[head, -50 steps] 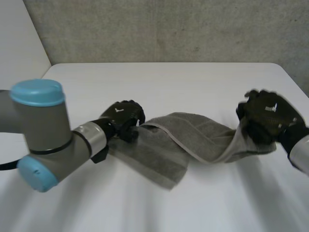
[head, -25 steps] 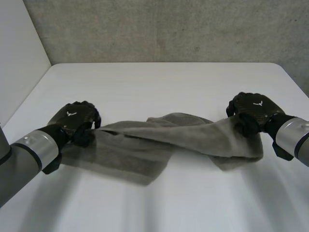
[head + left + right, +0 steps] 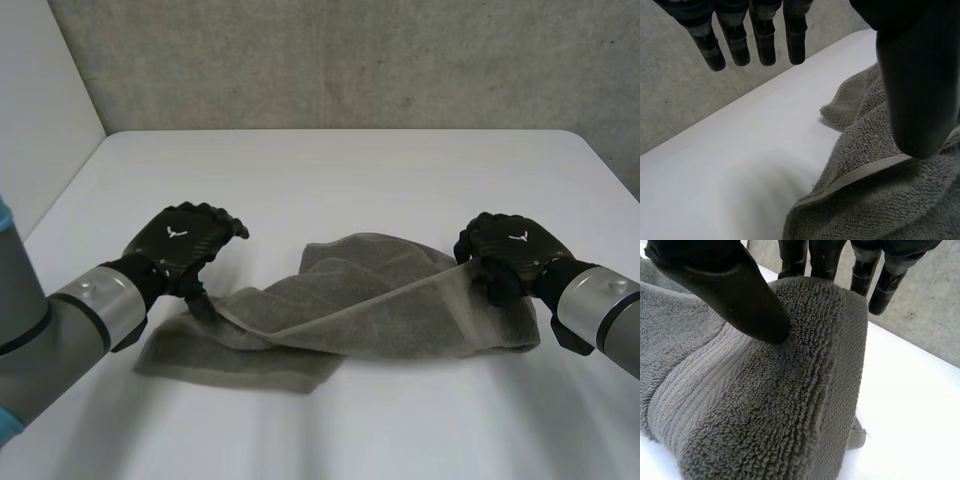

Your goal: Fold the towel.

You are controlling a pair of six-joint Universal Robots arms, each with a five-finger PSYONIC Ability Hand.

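Two hands sit by the bunched towel [image 3: 380, 300], low on the surface [image 3: 330, 180] near 6 o'clock. Left hand [image 3: 185, 245] fingers are spread, holding nothing. Right hand [image 3: 510, 250] fingers pinch its 3 o'clock end. No neat fold yet.

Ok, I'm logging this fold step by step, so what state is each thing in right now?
towel: bunched lengthwise, not yet folded flat, lying on the table, one end lifted.
left robot hand: open, fingers straight, thumb above the towel's edge.
right robot hand: shut on the towel's end, pinched between thumb and fingers.
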